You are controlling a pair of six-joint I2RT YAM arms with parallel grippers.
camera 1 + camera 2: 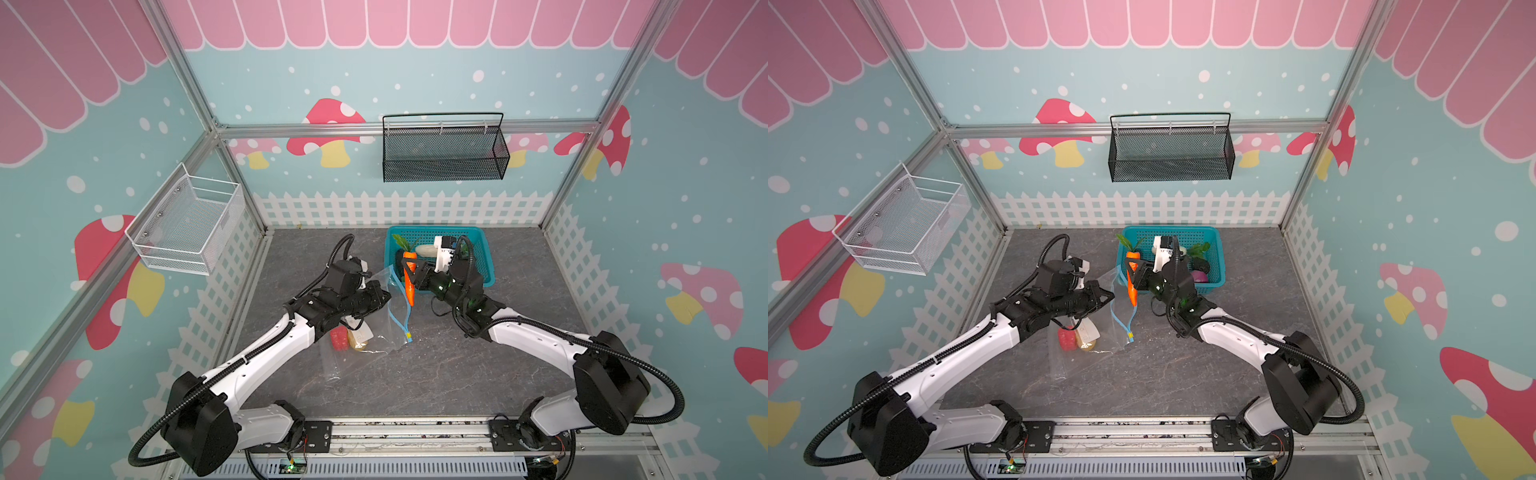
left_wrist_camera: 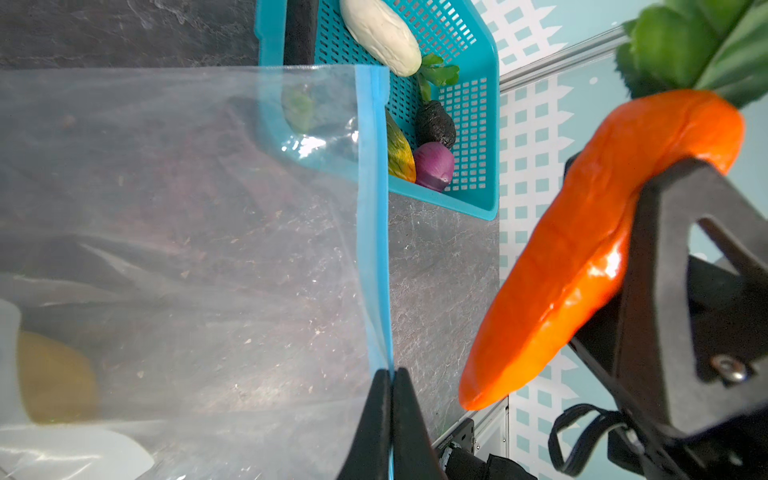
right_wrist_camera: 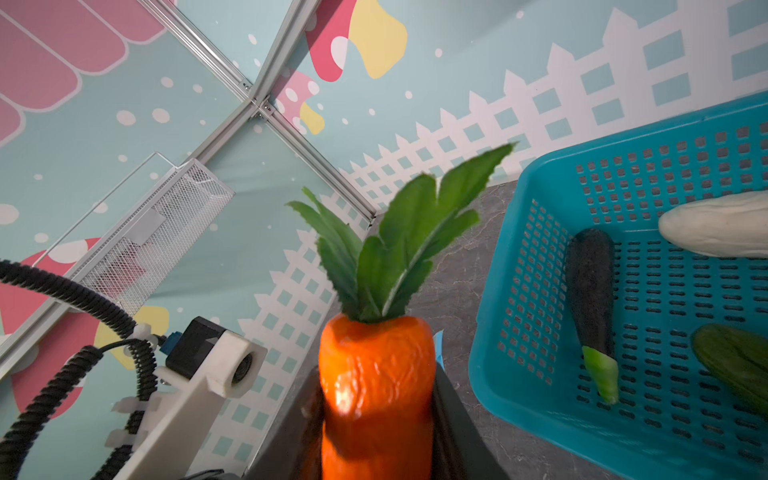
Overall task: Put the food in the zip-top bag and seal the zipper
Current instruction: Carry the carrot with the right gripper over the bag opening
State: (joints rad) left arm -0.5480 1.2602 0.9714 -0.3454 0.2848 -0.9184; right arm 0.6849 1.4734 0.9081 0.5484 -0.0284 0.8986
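- We see the left gripper [image 2: 390, 376] with its jaws pressed together on the zipper [image 2: 372, 208], pinching the blue strip along one lip of the zip-top bag [image 2: 187, 249] and holding that lip up off the table [image 1: 436, 374]
- The right gripper [image 1: 410, 271] is clamped on the carrot [image 1: 410, 291], which hangs in the air with its tip down and green leaves up
- The carrot is between the teal basket [image 1: 424, 231] and the bag's mouth, and in the left wrist view it is just beside the blue strip but apart from it
- In both top views the mouth stands open, and the two blue lips meet at the yellow slider [image 1: 409, 333]
- Inside the bag we make out a red piece [image 1: 338, 338] and a yellow potato [image 1: 360, 343] lying side by side
- In the basket lie the white radish [image 2: 380, 35], the purple onion [image 2: 434, 166] and the dark eggplant [image 3: 590, 286]
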